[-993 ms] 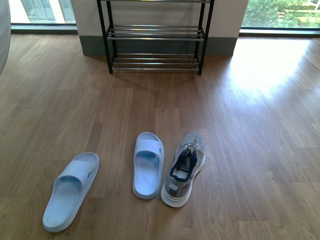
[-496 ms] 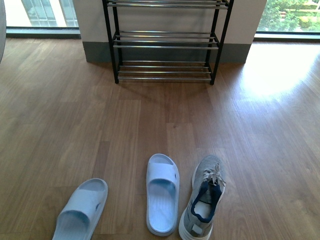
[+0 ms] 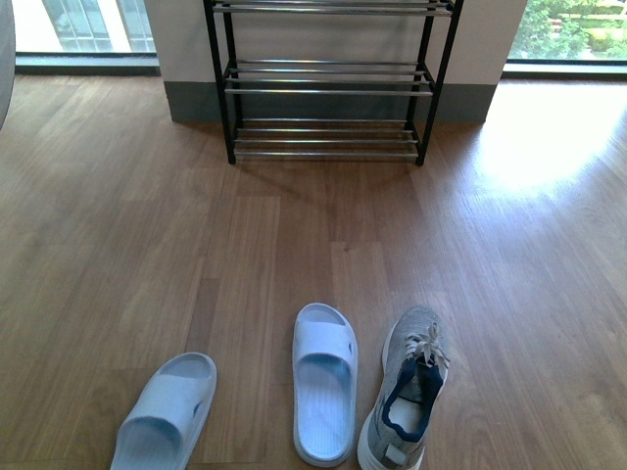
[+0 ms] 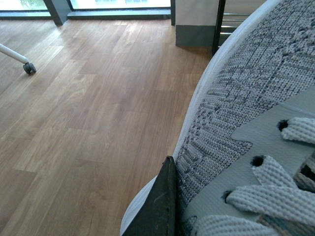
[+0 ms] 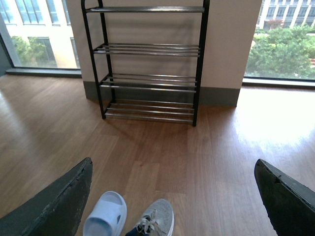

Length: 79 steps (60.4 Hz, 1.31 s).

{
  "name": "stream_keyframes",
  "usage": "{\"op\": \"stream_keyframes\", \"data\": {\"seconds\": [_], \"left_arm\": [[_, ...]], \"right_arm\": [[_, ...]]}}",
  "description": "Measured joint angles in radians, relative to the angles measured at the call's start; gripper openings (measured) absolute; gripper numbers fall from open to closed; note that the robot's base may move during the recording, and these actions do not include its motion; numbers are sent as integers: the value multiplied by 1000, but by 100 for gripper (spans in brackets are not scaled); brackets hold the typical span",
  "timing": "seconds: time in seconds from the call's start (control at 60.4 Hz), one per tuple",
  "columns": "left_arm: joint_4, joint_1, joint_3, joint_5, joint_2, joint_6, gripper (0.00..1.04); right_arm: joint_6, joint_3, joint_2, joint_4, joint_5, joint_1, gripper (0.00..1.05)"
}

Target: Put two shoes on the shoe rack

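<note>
One grey sneaker (image 3: pixel 409 392) lies on the wood floor at the near right, toe toward the shoe rack (image 3: pixel 328 80), which stands against the far wall; the sneaker also shows in the right wrist view (image 5: pixel 155 220), as does the rack (image 5: pixel 147 64). The other grey sneaker (image 4: pixel 246 113) fills the left wrist view, held off the floor by my left gripper (image 4: pixel 172 216), which is shut on its side; one dark finger (image 4: pixel 155 206) shows against the knit. My right gripper (image 5: pixel 172 196) is open and empty above the floor, short of the lying sneaker. Neither arm shows in the front view.
Two pale blue slide slippers lie near the sneaker: one (image 3: pixel 324 380) right beside it, one (image 3: pixel 165 416) further left. A castor wheel (image 4: pixel 29 68) on a white leg stands on the floor in the left wrist view. Windows flank the wall behind the rack.
The front view has advanced toward the rack: the rack looks larger and the slippers and sneaker have slid down toward the near edge of the picture.
</note>
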Motion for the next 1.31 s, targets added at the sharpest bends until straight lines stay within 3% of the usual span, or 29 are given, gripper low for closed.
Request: {"op": "stream_keyframes", "data": {"seconds": [0.794, 0.894, 1.026, 1.109, 1.158, 1.307], "left_arm": [[0, 1, 0, -8, 0, 1, 2], [0, 0, 0, 3, 0, 2, 2], [0, 0, 0, 1, 0, 2, 2], [0, 0, 0, 2, 0, 2, 2], [0, 0, 0, 2, 0, 2, 2], [0, 0, 0, 2, 0, 2, 2]], "right_arm": [[0, 0, 0, 0, 0, 0, 95], [113, 22, 77, -63, -18, -26, 95], [211, 37, 409, 197, -22, -98, 95], [198, 167, 852, 518, -46, -130, 95], [166, 275, 1108, 627, -64, -147, 95], [43, 518, 1730, 647, -84, -164, 95]]}}
